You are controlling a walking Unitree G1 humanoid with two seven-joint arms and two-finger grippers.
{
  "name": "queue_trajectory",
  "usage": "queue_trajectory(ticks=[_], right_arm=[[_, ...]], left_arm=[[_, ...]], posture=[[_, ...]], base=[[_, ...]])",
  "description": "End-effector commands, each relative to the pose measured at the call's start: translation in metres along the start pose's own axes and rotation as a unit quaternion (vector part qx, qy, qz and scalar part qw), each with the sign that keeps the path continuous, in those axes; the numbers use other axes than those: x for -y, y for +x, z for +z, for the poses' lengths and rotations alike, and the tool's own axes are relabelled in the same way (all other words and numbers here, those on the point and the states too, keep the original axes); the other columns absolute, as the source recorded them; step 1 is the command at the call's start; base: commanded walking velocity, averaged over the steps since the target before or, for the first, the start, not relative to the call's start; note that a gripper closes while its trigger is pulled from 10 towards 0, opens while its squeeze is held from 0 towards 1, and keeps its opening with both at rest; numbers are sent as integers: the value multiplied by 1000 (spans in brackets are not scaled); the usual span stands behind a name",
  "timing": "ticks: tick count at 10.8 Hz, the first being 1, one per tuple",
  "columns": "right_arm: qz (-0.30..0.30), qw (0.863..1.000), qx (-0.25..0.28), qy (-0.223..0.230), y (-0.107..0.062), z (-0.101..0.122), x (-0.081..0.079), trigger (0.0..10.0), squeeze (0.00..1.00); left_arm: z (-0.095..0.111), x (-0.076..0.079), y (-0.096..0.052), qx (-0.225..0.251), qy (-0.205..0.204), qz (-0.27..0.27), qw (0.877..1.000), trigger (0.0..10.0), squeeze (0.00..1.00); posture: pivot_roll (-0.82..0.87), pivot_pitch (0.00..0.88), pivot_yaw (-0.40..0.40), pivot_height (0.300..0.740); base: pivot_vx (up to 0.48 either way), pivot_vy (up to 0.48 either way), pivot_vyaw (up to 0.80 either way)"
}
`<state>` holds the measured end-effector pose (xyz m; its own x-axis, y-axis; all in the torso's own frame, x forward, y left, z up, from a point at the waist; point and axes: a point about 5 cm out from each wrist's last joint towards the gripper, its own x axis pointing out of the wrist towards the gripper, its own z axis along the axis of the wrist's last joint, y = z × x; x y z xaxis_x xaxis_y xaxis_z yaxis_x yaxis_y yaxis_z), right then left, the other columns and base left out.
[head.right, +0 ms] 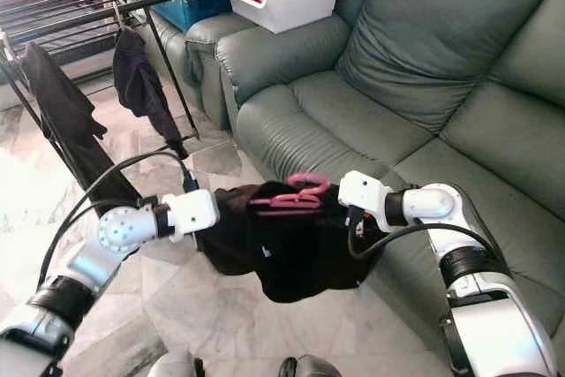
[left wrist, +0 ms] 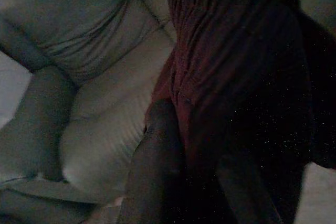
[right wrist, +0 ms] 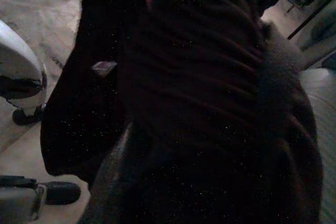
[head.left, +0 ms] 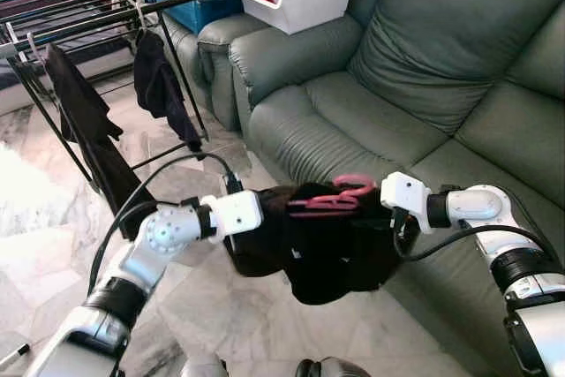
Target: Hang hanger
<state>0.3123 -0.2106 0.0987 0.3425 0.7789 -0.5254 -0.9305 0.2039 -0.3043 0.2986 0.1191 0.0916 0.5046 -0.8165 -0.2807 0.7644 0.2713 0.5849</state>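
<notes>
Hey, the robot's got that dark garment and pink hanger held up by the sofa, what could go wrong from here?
1. The pink hanger is tucked into the dark garment, but it might slide out when carried.
2. The garment sags between the left gripper and right gripper; its low edge could drag or snag.
3. The drying rack already holds clothes, so hooking on may be crowded.

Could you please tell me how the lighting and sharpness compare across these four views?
Both eye views are sharp and evenly lit, apart from glare washing out the floor at far left. Both wrist views are very dark and grainy, pressed against the dark garment; the left wrist view shows the sofa dimly.
</notes>
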Motion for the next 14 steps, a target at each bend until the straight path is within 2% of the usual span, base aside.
queue_trajectory(ticks=[1, 2, 4, 7, 11, 12, 13, 14], right_arm=[[16, 1000, 8, -13, 4, 6, 0, 0, 0], [5, 1000, 11, -25, 6, 10, 3, 0, 0], [5, 1000, 9, -26, 9, 9, -1, 0, 0], [-8, 1000, 20, -8, 11, 5, -8, 0, 0], [-52, 996, 65, 24, 17, 9, -13, 0, 0], [-54, 996, 66, 25, 19, 9, -14, 0, 0], [-54, 996, 68, 26, 21, 10, -16, 0, 0], [-53, 996, 67, 29, 22, 10, -17, 0, 0]], left_arm=[[8, -19, 2, 10, 21, 44, 999, 0, 0], [3, -37, 1, -18, 24, 92, 995, 0, 0], [0, -51, 0, -39, 33, 128, 990, 0, 0], [-4, -59, 2, -56, 41, 158, 985, 0, 0], [-10, -58, 4, -70, 40, 171, 982, 0, 0], [-11, -58, 5, -73, 40, 174, 981, 4745, 0], [-11, -53, 7, -62, 20, 160, 985, 10000, 1000], [-11, -52, 7, -62, 24, 164, 984, 10000, 1000]], posture=[[-80, 13, -38, 740], [-81, 13, -39, 740], [-81, 12, -41, 740], [-86, 12, -36, 740], [-88, 7, -32, 740], [-89, 4, -34, 740], [-89, 4, -34, 740], [-89, 1, -35, 740]], base=[[0, 0, 0], [0, 0, 0], [0, 0, 0], [0, 0, 0], [0, 0, 0], [0, 0, 0], [0, 0, 0], [0, 0, 0]])
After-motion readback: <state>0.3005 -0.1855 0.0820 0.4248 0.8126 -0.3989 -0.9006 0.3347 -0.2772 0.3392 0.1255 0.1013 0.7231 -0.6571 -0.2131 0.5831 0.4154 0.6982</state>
